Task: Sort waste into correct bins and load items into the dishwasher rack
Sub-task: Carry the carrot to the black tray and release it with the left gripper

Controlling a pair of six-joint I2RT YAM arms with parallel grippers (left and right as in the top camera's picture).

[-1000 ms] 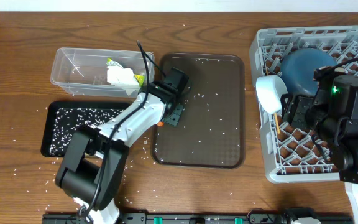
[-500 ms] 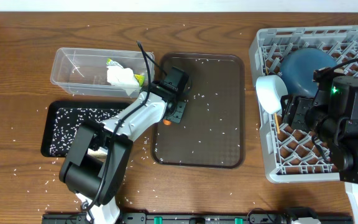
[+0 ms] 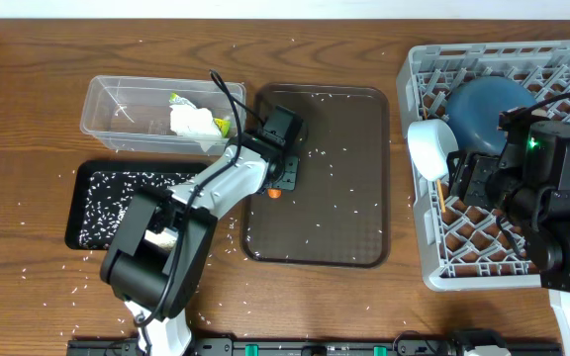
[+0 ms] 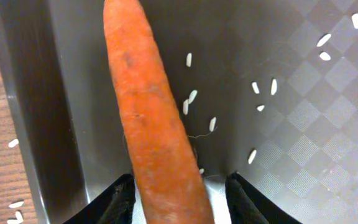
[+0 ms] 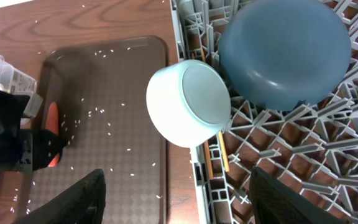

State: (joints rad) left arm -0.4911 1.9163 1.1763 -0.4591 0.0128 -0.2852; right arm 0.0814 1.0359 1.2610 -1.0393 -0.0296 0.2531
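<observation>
Orange carrot: it lies between the open fingers of our left gripper, not yet clamped, just inside the left rim of the brown serving tray, not yet in a bin.
Done: napkin lies in the clear tub; much rice lies in the black tray; blue bowl-plate, white bowl and chopsticks sit in the rack.
Left: we judge the carrot comes next; loose grains dot the serving tray and table; the cups we cannot find.
Left fingers: parted narrowly, on both sides of the carrot, not yet pressing it.
Right gripper: spread wide above the rack's edge, holding nothing.
</observation>
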